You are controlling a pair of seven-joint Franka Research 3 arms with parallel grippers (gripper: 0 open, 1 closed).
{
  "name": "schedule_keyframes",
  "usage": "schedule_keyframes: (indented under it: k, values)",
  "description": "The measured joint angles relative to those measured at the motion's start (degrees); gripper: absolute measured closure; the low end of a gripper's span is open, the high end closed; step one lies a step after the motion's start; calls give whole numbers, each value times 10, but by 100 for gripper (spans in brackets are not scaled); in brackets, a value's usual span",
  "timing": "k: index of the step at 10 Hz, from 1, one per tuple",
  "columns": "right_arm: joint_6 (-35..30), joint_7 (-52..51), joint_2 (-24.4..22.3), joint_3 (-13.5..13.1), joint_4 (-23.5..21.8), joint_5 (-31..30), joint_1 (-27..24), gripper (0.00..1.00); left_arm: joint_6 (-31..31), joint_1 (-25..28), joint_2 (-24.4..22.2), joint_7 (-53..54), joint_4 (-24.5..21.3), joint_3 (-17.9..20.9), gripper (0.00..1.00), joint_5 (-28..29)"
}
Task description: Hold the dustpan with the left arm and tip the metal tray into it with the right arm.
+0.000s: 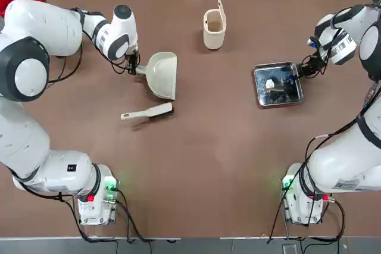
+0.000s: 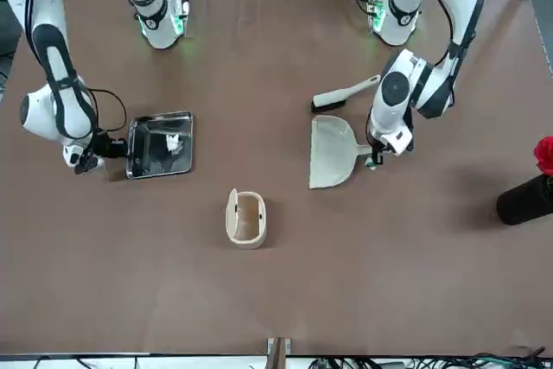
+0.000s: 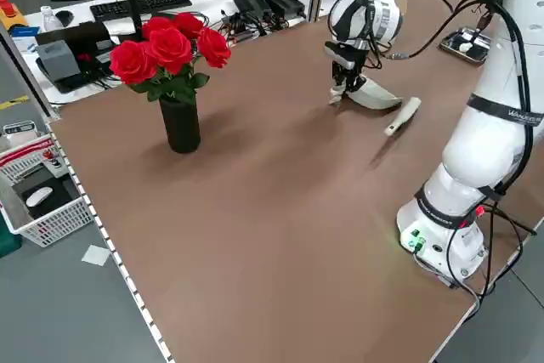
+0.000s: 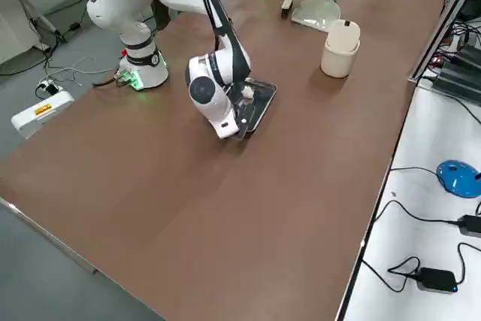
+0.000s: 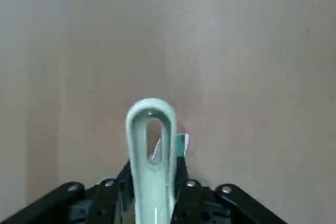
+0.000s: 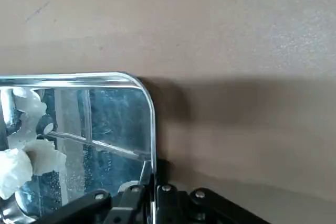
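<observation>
The left claw [image 1: 133, 63] is clamping tight on the dustpan [image 1: 162, 74] handle, steadying the scoop flat on the worktop [image 1: 196, 165] just beyond the hand brush [image 1: 147, 112]. Across the worktop, the right claw [image 1: 299, 73] is pinching the metal tray [image 1: 277, 84] rim, ready for tipping its white scraps [image 1: 270, 83]. Farther off, the lidded bin [image 1: 214, 27] is standing idle.

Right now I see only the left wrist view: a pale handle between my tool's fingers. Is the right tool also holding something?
Observer: Yes, the right tool is shut on the rim of the metal tray.
Operator: Is the tray empty?
Observer: No, white crumpled scraps lie in it.
Operator: Is the dustpan lifted?
Observer: No, the dustpan rests on the table, left tool shut on its handle.
</observation>
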Motion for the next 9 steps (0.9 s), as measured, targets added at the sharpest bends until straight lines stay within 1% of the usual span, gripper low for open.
schedule_keyframes:
  k: [3,5,6,7,9]
  values:
    - [0,0,-1,0,1,0,1,95,-1,2,0,0,20,0,68,0]
    - [3,4,-10,1,6,1,4,95,-25,3,0,0,53,0,68,1]
    - [7,10,-21,1,8,2,5,95,-43,1,0,0,72,-1,68,1]
    - [8,15,-36,1,11,2,6,95,-50,-5,0,0,80,-2,68,0]
    - [-4,32,-66,1,16,-6,8,95,-52,-40,0,-22,84,-7,68,-3]
